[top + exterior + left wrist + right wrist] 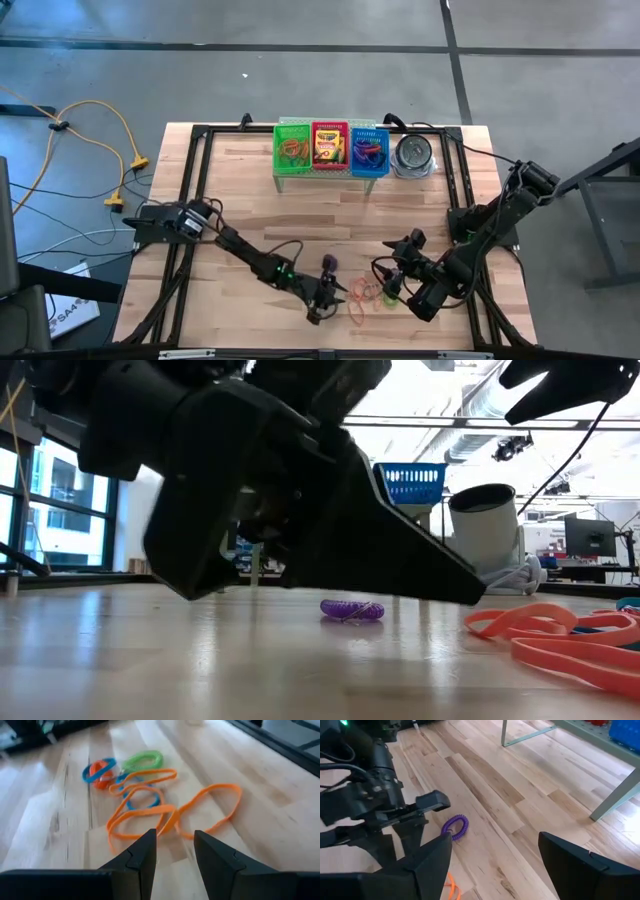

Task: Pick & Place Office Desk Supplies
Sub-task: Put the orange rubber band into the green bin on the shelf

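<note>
Here we see the left hand low over the desk, its fingers slightly apart and empty, just short of the orange rubber bands. The right hand hovers nearby, fingers wide apart, with the purple band lying just beside the left hand.
</note>
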Controlling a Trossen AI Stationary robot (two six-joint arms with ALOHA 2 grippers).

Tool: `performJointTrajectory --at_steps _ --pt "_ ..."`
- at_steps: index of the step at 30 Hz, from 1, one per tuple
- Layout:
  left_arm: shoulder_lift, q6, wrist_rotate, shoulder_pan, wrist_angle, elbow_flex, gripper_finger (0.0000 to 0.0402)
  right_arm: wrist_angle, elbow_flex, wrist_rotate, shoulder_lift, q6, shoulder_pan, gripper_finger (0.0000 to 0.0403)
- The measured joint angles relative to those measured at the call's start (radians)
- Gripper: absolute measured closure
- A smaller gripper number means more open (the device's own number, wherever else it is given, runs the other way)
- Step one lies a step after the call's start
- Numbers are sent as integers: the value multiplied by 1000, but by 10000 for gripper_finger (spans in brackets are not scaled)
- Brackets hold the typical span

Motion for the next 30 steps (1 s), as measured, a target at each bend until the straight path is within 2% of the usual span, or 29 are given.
performJointTrajectory --at_steps 4,7,12,23,30 --pt "0 3 1 1 41 0 275 0 0 21 16 -12 -3 115" --pt "-1 -77 1 18 93 1 275 3 0 27 31 -23 -8 115" --pt "2 -167 0 36 74 0 275 7 0 27 36 -27 -22 115" --pt "42 -60 -19 1 163 5 275 22 0 53 36 -54 -23 115" --pt "100 -122 -15 10 183 34 275 37 0 45 36 -54 -23 115"
